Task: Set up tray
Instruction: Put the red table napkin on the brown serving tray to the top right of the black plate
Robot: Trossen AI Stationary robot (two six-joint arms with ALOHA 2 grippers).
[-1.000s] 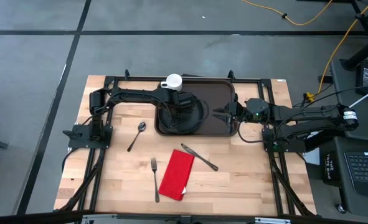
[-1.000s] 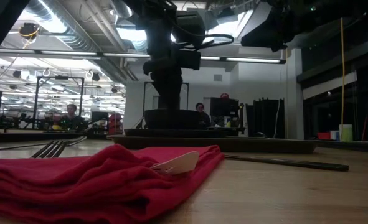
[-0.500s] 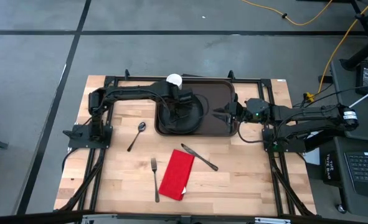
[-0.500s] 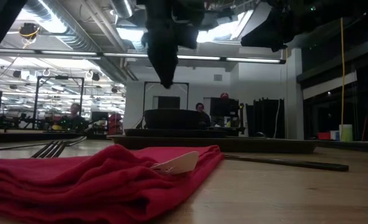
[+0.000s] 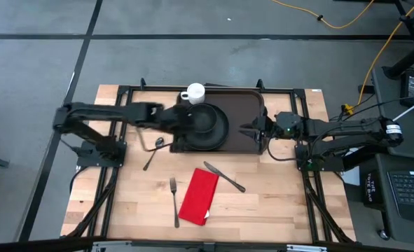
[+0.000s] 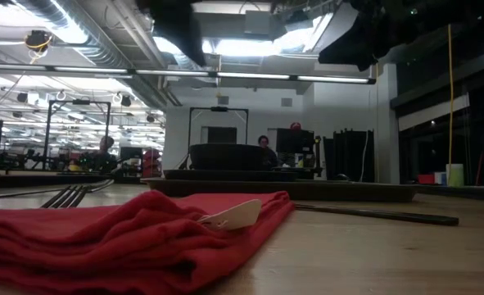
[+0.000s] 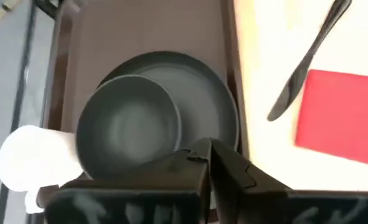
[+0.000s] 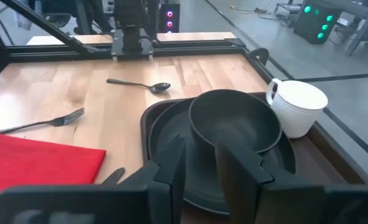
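Note:
The dark brown tray lies at the table's far middle. On it a black plate carries a black bowl, and a white mug stands at the tray's far rim beside them. My left gripper hangs high above the tray's left edge, shut and empty; its wrist view looks down on the bowl, plate and mug. My right gripper points left over the tray's right part, fingers a narrow gap apart, short of the plate.
On the bare wood near the tray lie a spoon to its left, a knife, a red napkin and a fork. A black frame runs around the table's edges. People sit in the room beyond.
My left gripper has risen from the bowl on the plate and drawn back toward the table's left, its arm swinging from the far side into a line across the table. Bowl, plate and mug stay where they were. The right arm has kept still.

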